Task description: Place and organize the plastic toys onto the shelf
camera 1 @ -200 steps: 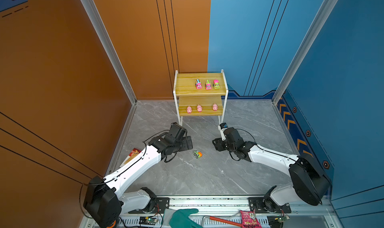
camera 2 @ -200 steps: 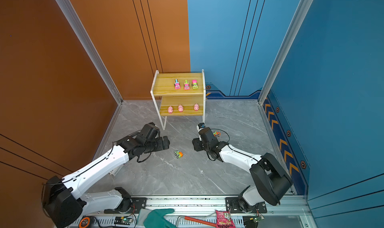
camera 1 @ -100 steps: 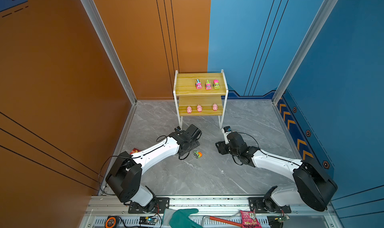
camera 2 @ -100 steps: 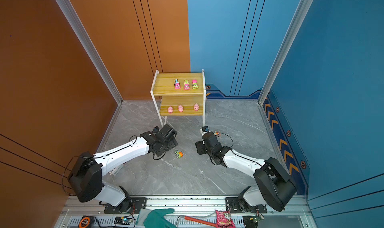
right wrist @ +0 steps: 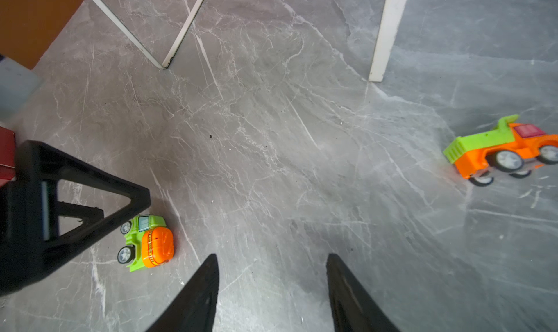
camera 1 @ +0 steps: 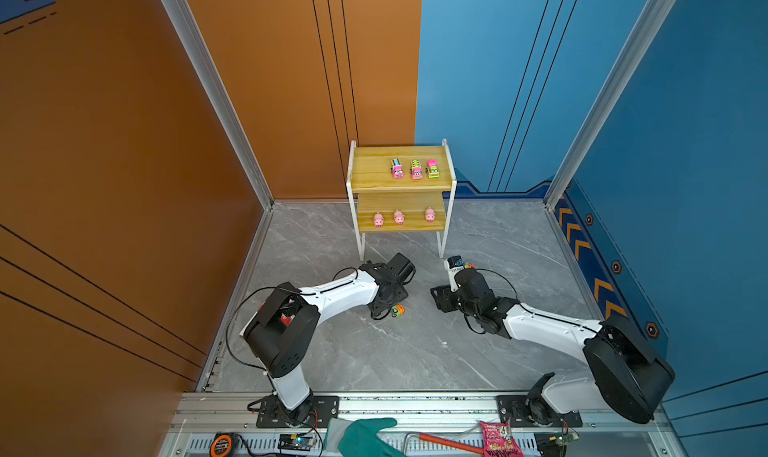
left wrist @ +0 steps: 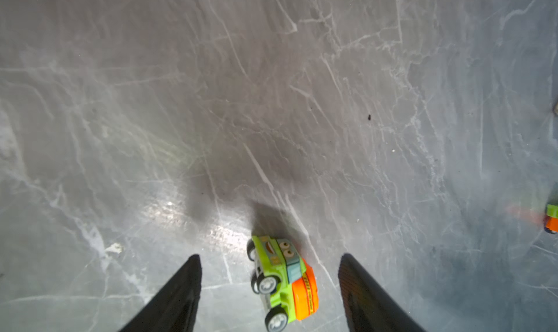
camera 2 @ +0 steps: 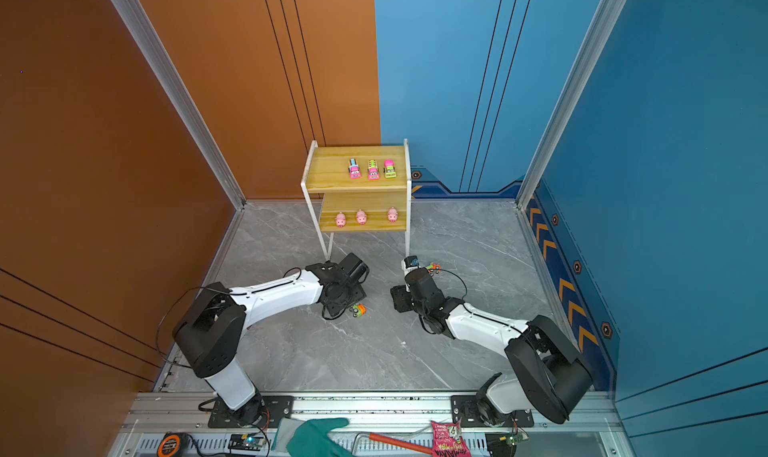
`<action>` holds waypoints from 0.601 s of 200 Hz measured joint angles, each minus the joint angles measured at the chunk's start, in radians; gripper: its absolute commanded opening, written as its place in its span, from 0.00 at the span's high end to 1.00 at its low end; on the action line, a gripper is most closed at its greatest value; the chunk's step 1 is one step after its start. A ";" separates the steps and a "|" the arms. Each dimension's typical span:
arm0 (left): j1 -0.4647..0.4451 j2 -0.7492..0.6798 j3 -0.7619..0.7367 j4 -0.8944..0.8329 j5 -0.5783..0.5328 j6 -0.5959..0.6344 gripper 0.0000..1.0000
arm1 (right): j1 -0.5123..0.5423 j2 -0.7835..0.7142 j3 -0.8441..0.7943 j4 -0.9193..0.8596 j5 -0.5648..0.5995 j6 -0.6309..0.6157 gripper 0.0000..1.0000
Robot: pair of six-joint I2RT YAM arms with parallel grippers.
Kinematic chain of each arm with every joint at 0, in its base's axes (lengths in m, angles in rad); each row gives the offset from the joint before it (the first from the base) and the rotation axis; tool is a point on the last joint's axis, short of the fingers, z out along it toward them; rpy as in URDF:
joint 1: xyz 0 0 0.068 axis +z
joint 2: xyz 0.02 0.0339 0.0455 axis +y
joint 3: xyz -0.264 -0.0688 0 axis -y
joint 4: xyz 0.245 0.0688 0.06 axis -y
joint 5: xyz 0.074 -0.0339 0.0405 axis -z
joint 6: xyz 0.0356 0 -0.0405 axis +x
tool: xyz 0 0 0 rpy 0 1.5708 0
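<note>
The shelf (camera 1: 370, 169) stands at the back with three toy trucks (camera 1: 415, 169) on its top board and three pink pigs (camera 1: 399, 217) on the lower board. A green truck with an orange drum (left wrist: 283, 282) lies on its side on the floor, seen in both top views (camera 1: 397, 310) (camera 2: 358, 309). My left gripper (left wrist: 270, 256) is open and straddles it, with a gap on each side. An orange truck with a green bed (right wrist: 501, 149) sits near the shelf's right leg (camera 2: 433, 268). My right gripper (right wrist: 272, 255) hangs open and empty over bare floor between the two trucks.
White shelf legs (right wrist: 385, 34) stand just beyond both grippers. A teal glove (camera 1: 365, 434), a pink snack packet (camera 1: 496, 438), a tape measure (camera 1: 220, 444) and a red-handled tool (camera 1: 444, 442) lie along the front rail. Walls close in the left, back and right.
My left arm has swung right and come down over the green and orange truck, and its jaws have narrowed around it. The right arm has shifted slightly toward the front.
</note>
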 measured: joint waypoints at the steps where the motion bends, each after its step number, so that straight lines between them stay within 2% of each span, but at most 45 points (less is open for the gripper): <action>1: 0.000 0.001 0.000 0.001 0.001 0.000 0.30 | 0.000 0.000 0.000 0.000 0.000 0.000 0.42; 120: 0.001 0.048 0.000 0.079 0.063 -0.036 0.41 | 0.000 -0.003 -0.008 0.002 0.002 0.000 0.42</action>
